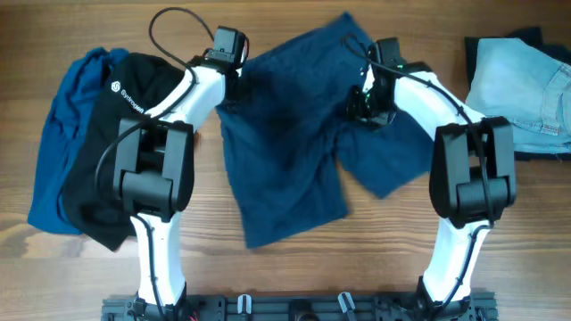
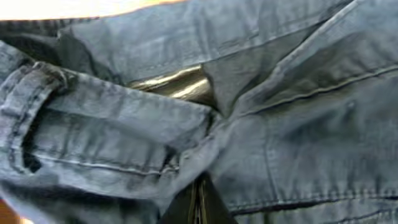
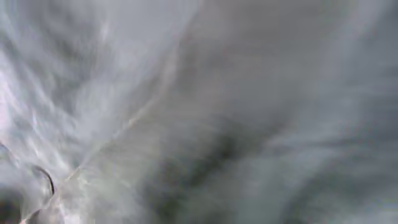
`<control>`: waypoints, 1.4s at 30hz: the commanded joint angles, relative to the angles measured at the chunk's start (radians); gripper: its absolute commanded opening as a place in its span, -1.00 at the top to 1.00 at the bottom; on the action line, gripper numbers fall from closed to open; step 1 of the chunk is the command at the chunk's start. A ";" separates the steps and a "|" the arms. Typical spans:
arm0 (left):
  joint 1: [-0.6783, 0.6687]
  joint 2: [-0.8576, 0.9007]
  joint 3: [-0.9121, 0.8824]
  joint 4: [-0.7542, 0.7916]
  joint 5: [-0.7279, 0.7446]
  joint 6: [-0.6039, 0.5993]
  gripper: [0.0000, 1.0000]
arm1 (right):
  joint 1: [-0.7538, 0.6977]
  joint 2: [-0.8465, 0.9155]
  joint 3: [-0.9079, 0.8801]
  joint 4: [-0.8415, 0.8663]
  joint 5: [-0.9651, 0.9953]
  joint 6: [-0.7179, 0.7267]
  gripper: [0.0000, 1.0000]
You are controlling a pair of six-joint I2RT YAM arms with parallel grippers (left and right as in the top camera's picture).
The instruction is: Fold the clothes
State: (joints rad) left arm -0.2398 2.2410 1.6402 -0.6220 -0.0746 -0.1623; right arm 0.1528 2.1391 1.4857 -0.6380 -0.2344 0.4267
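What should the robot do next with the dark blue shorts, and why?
Probably pull the left gripper to the left, drawing the waistband out to straighten the shorts. The navy shorts lie spread open on the table, legs splayed, not folded, and that gripper is shut on bunched waistband fabric. The right gripper shows only blurred cloth, so its grip is unclear.

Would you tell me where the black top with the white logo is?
Overhead view, left side: black top lies over the blue garment, partly under the left arm.
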 commanded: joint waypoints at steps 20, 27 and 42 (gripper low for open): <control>0.054 0.037 -0.037 -0.415 0.253 -0.190 0.92 | -0.059 0.032 0.064 0.295 0.021 -0.217 -0.69; 0.077 0.037 -0.037 -0.354 0.253 -0.190 0.92 | -0.061 -0.150 0.202 -0.132 -0.013 -0.133 -0.99; 0.077 0.037 -0.037 -0.124 0.241 -0.182 0.92 | -0.060 -0.342 0.113 -0.652 -0.015 0.056 -1.00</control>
State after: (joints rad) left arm -0.1558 2.2158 1.6287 -0.8078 0.1711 -0.3393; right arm 0.0898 1.7802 1.6554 -1.2755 -0.2390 0.4019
